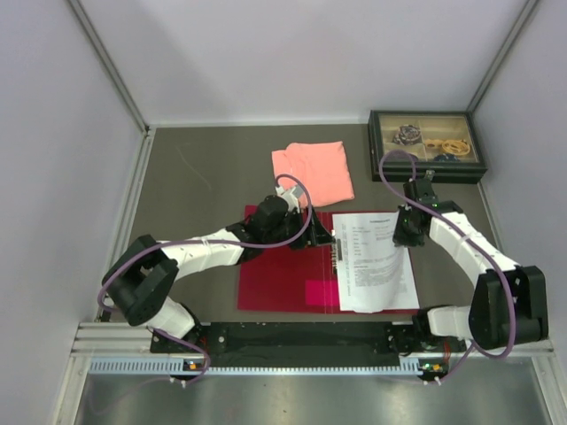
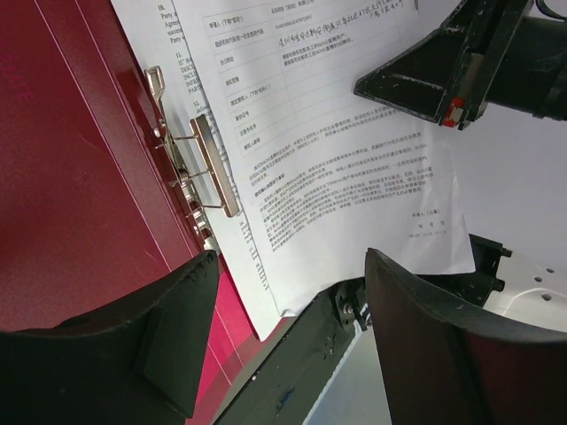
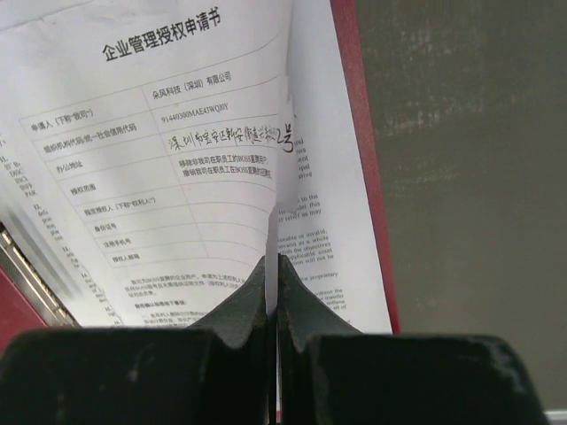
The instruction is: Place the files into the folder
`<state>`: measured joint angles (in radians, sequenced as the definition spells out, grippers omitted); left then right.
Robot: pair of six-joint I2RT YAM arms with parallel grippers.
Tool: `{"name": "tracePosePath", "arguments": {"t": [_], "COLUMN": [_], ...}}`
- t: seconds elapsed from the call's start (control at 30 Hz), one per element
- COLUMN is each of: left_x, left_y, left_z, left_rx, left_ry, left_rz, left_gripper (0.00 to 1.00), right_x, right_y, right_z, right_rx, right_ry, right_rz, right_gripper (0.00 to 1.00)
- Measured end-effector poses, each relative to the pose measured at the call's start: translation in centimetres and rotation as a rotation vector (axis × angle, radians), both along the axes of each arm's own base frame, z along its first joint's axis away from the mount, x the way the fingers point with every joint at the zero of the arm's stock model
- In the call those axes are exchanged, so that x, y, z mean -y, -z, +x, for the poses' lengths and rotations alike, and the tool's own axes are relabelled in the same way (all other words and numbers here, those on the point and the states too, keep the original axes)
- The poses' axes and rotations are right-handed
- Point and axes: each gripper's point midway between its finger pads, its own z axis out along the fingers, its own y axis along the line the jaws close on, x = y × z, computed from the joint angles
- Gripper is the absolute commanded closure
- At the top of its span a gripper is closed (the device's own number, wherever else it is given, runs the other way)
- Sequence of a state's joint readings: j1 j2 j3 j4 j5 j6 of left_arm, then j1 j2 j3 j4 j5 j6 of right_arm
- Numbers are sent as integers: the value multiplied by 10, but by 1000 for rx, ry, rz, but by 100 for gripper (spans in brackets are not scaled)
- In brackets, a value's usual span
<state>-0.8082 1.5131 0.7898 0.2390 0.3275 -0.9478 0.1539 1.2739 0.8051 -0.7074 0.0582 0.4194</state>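
Observation:
The red folder [image 1: 275, 274] lies open on the table. The files [image 1: 376, 266], white printed sheets, lie on its right half and overhang the near edge. My right gripper [image 1: 406, 237] is shut on the raised far-right edge of the top sheet [image 3: 177, 159], which stands between the jaws [image 3: 273, 261]. My left gripper [image 1: 317, 237] is open and empty above the folder's metal clip [image 2: 199, 168]. In the left wrist view [image 2: 291, 266] its jaws stand wide apart over the sheets [image 2: 337, 159] and the red cover [image 2: 71, 177].
A salmon-pink folded cloth [image 1: 312, 171] lies just behind the folder. A black compartment box [image 1: 427, 142] with small items stands at the back right. White walls enclose the table. A black rail [image 1: 301, 336] runs along the near edge.

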Motion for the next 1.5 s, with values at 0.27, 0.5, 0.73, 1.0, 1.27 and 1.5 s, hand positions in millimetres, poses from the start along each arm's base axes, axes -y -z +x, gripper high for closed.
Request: {"name": "tracePosePath", "arguments": {"t": [0.27, 0.5, 0.73, 1.0, 1.27, 1.5], "left_x": [-1, 0, 0, -2, -2, -2], "left_y": [4, 2, 3, 6, 6, 6], "left_z": [-2, -2, -3, -4, -4, -4], "left_rx": [-8, -9, -13, -20, -21, -21], "left_ry": [3, 2, 0, -1, -1, -1], "left_rz": [-3, -11, -11, -6, -6, -6], "left_gripper": [29, 29, 29, 29, 29, 29], "right_x": [-1, -13, -25, -32, -34, -34], "right_y": [0, 5, 8, 5, 5, 5], "right_z": [12, 12, 9, 15, 16, 15], "right_rx": [27, 44, 44, 75, 77, 74], "right_ry": [-27, -56, -61, -79, -81, -62], "right_rz": [-6, 61, 127, 163, 172, 176], "right_gripper": [100, 100, 100, 100, 82, 50]}}
